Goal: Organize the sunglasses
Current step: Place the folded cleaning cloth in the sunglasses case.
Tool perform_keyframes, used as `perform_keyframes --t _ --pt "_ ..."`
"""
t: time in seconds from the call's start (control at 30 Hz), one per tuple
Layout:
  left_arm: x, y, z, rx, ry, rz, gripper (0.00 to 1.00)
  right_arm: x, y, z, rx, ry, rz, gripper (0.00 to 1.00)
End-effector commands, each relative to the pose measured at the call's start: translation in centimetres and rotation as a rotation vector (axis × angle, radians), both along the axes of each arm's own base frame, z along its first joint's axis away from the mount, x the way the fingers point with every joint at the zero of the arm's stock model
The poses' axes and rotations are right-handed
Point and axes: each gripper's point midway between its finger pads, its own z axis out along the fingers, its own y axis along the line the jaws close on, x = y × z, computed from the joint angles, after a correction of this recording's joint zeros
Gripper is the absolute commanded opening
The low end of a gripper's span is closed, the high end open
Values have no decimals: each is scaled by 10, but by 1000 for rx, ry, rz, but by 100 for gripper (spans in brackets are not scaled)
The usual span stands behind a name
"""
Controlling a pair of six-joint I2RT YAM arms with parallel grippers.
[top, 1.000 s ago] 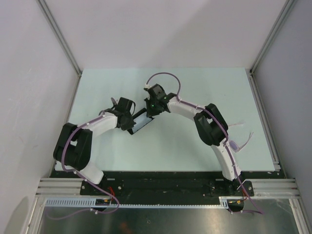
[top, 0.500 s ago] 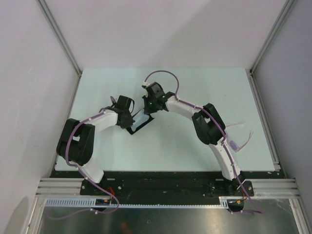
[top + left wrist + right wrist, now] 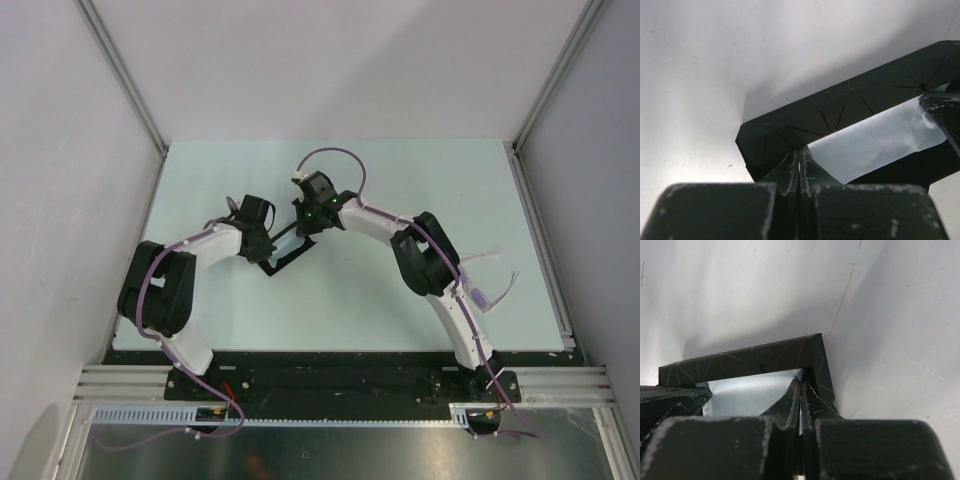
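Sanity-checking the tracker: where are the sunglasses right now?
Top external view: the sunglasses lie on the table's right side, tucked against the right arm's lower link, well apart from the black case at centre.

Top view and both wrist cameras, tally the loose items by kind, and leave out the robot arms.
sunglasses: 1
black case: 1
light blue cloth: 1
Total: 3
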Motion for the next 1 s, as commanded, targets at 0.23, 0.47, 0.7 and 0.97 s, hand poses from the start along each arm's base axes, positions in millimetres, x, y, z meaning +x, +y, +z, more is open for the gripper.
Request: perform_keyframes --t 0.23,0.47,0.7,0.97 --pt "25 4 19 22 -71 7 0 20 14 20 64 -78 -22 0" --pt "26 6 16 31 -63 3 0 22 11 15 54 -75 -33 0" --pt "21 8 9 37 -44 1 6 22 7 11 38 -62 -38 0" --pt "21 10 16 42 -61 0 24 21 10 26 53 -92 -28 26"
